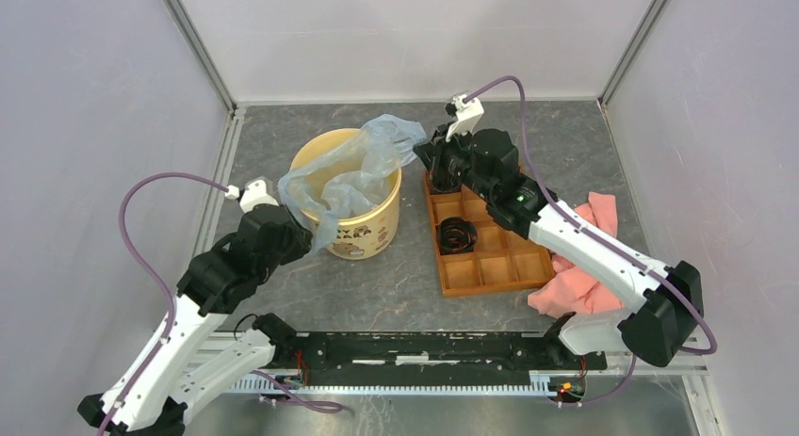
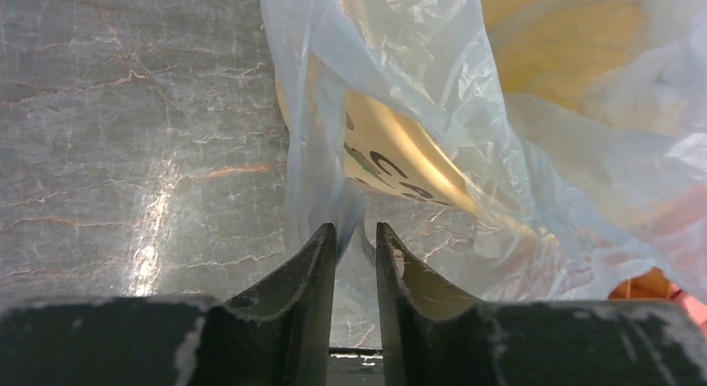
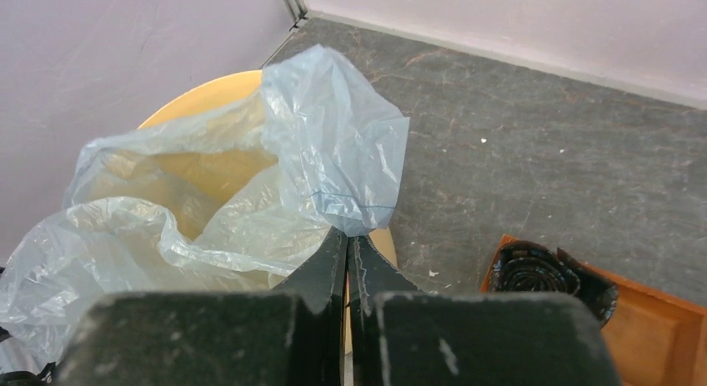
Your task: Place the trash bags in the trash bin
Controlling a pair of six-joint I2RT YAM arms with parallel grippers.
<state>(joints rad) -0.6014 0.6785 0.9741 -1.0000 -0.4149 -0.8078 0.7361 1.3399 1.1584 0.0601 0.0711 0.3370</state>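
1. The left gripper (image 1: 301,231) is held well up at the near-left side of the bucket. Its fingers are drawn almost together, with a fold of thin plastic pinched between them. It looks to me like an anchor grip, keeping that edge of the film from sliding off.
2. The trash bag (image 1: 350,175) is stretched across the mouth of the bucket between the two arms. Its middle sags inside, while a flap hangs down the near-left outer wall towards the left fingers. More of the bag looks over the rim than down in the bucket.
3. The trash bin (image 1: 375,231) stands upright on the grey table (image 1: 377,295), left of centre, with its printed side facing near. It is not held, so any hard tug on the bag could tip or drag it.
4. The right gripper (image 1: 426,153) is at the far-right rim, with its fingers pressed tight on a bunched corner of the bag. It holds that corner up above the edge, presumably to carry it inward and let it drop.
5. Just right of it, the orange tray (image 1: 490,266) lies flat, with a dark coiled thing (image 1: 459,236) in one compartment. The pink cloth (image 1: 586,283) lies further right, partly under the right arm. Neither touches the bag.
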